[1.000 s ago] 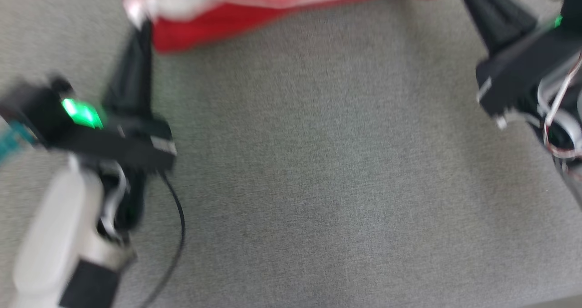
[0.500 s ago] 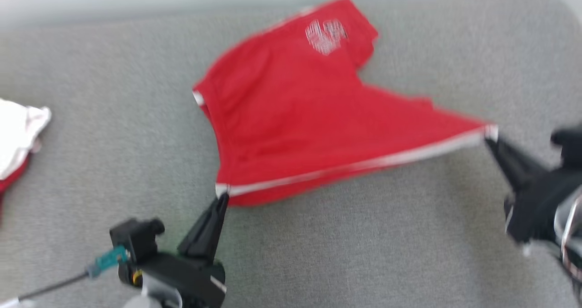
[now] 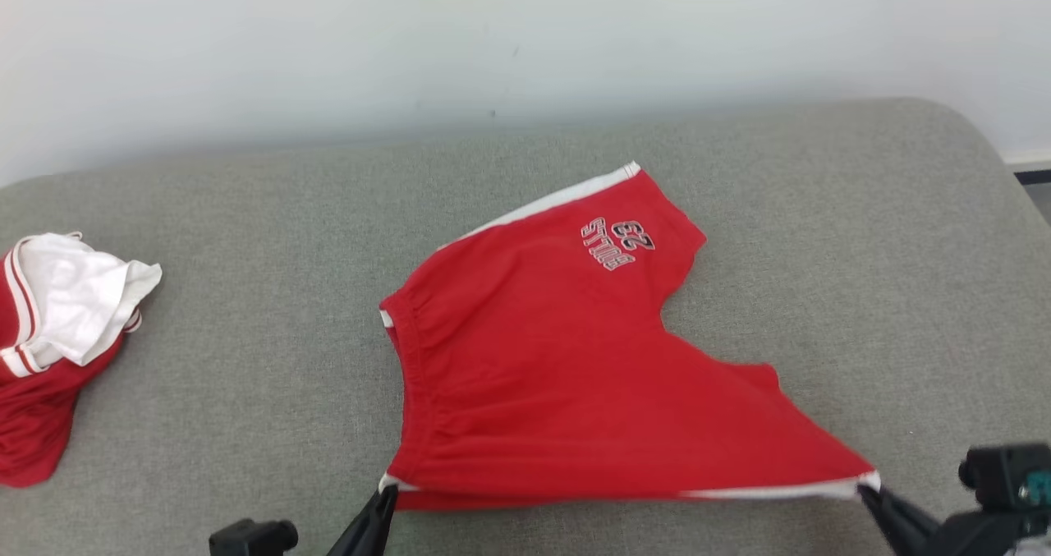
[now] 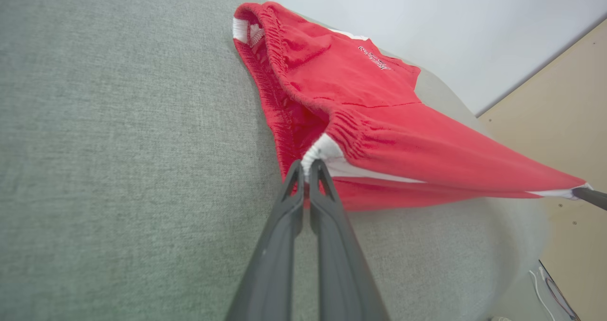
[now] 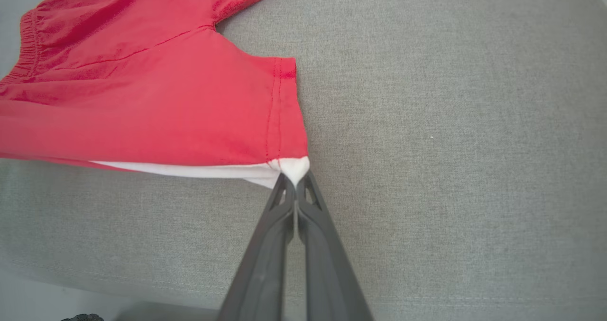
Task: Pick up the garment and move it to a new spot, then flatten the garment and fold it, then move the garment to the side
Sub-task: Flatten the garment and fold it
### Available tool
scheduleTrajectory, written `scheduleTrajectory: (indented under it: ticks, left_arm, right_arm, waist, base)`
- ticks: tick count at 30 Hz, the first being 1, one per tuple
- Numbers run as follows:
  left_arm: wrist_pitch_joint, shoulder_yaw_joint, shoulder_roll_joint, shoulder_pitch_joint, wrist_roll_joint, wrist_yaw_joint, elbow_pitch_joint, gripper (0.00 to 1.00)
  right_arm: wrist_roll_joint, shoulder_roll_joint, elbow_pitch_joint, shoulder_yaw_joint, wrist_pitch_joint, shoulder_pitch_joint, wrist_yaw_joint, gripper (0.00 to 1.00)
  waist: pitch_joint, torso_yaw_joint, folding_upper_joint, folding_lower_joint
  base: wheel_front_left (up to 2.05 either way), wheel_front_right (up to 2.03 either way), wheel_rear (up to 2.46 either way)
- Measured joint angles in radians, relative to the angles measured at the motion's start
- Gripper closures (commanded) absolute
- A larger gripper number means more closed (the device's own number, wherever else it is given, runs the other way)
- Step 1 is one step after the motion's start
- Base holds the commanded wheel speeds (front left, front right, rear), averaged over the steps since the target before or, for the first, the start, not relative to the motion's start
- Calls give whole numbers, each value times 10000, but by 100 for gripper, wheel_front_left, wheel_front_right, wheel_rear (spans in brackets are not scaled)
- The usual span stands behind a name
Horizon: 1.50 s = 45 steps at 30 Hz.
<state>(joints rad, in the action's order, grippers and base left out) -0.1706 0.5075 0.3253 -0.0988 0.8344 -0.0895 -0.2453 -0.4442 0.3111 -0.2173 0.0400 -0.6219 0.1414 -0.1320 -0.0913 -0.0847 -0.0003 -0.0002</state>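
Observation:
The garment (image 3: 566,375) is a pair of red shorts with white side stripes and a white print on the far leg, spread on the grey cushion (image 3: 246,425). My left gripper (image 3: 384,494) is shut on the near waistband corner, pinching the white stripe end (image 4: 322,151). My right gripper (image 3: 869,490) is shut on the near leg's white hem corner (image 5: 294,168). The near edge is stretched taut between the two grippers (image 4: 307,167) (image 5: 294,181). The far leg lies flat toward the wall.
A second red and white garment (image 3: 49,334) lies bunched at the cushion's left edge. A pale wall (image 3: 525,39) runs behind the cushion. The cushion's rounded right end (image 3: 985,153) drops off; bare grey fabric lies right of the shorts.
The head camera has tilted up, so the whole scene has shifted down the picture and the wall has come into view. Both grippers stay shut on the shorts' near corners.

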Motion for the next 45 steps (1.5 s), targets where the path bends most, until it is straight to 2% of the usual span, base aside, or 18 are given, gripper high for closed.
scheduleTrajectory:
  ticks: [4, 9, 15, 19, 25, 31, 38, 45]
  left_arm:
    - [4, 82, 171, 333, -176, 178, -119, 100]
    - [77, 255, 303, 809, -230, 293, -180, 100]
    - [-15, 334, 353, 988, -244, 274, -90, 100]
    - [-313, 280, 242, 756, -433, 282, 92, 100]
    - [-286, 337, -211, -175, -512, 368, 50, 100]
    - [-107, 209, -729, -1381, -493, 593, -468, 100]
    - [-35, 151, -1189, -2615, -499, 723, -1275, 100]
    - [63, 38, -1521, -3873, -571, 928, -1802, 100]
  right_arm:
    - [31, -403, -36, 31, -196, 744, 0, 100]
    - [-61, -596, 58, -42, -437, 1391, 0, 100]
    - [-29, -495, -268, 2, -309, 1500, 0, 100]
    - [161, 0, -447, -104, 134, 933, 0, 100]
    - [587, 867, 17, -364, 869, -738, 0, 100]
    - [861, 1020, 1409, -980, 1511, -2913, 0, 100]
    - [1557, 1478, 3340, -2176, 2192, -5249, 0, 100]
    - [1588, 1613, 5049, -2899, 2907, -7593, 0, 100]
  waist:
    - [214, -4, 1, 1]
    - [364, -28, 1, 2]
    - [425, -14, 2, 2]
    - [425, 67, 3, 2]
    - [322, 348, 3, 2]
    - [-24, 650, 4, 4]
    - [-606, 966, 4, 5]
    - [-1366, 1188, 4, 5]
  base:
    - [0, 0, 0]
    - [0, 0, 0]
    - [0, 0, 0]
    - [0, 0, 0]
    - [0, 0, 0]
    - [0, 0, 0]
    - [0, 0, 0]
    - [0, 0, 0]
